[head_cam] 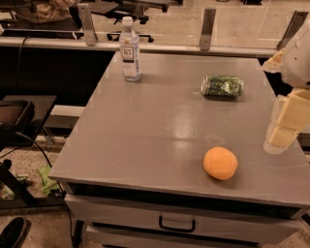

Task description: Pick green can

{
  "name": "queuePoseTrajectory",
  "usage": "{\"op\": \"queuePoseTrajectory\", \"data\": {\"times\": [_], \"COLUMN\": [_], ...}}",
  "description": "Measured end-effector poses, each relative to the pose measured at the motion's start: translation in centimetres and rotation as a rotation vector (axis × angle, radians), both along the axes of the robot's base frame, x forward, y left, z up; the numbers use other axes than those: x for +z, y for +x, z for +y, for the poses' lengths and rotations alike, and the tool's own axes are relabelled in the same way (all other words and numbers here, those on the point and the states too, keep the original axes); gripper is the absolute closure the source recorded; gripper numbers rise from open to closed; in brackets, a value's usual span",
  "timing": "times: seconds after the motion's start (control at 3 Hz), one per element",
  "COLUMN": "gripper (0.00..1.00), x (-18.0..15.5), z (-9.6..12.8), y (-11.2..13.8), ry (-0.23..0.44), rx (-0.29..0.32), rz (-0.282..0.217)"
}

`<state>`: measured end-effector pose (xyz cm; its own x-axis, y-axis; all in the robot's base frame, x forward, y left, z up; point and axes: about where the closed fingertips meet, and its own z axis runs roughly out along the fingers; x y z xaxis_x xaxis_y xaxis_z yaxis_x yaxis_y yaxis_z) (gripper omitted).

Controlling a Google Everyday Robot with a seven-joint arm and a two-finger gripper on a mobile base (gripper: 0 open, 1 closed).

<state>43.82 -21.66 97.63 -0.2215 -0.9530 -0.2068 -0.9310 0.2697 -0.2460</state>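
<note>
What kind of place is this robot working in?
Probably an office or lab: office chairs behind a glass partition, a grey table with a drawer. The gripper hangs at the table's right edge.

Label on the bottle (130,48) near the bench's (145,126) far-left corner is unreadable; the jaws hang at the right edge.

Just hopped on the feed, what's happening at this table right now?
The target, the can, lies on its side at the far right of the table, untouched. The gripper hangs at the right edge of the view, nearer than the can and apart from it. A bottle stands upright at the back left; an orange sits near the front edge.
</note>
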Motion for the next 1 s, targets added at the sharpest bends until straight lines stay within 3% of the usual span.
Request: {"op": "queuePoseTrajectory", "data": {"times": [0.33,1.0], "gripper": [0.00,0.00], "x": [0.1,-2.1], "z": [0.0,-0.9], "y": [0.1,7.1], "ry": [-0.001,0.017], "rx": [-0.001,-0.013], "rz": [-0.002,0.000]}}
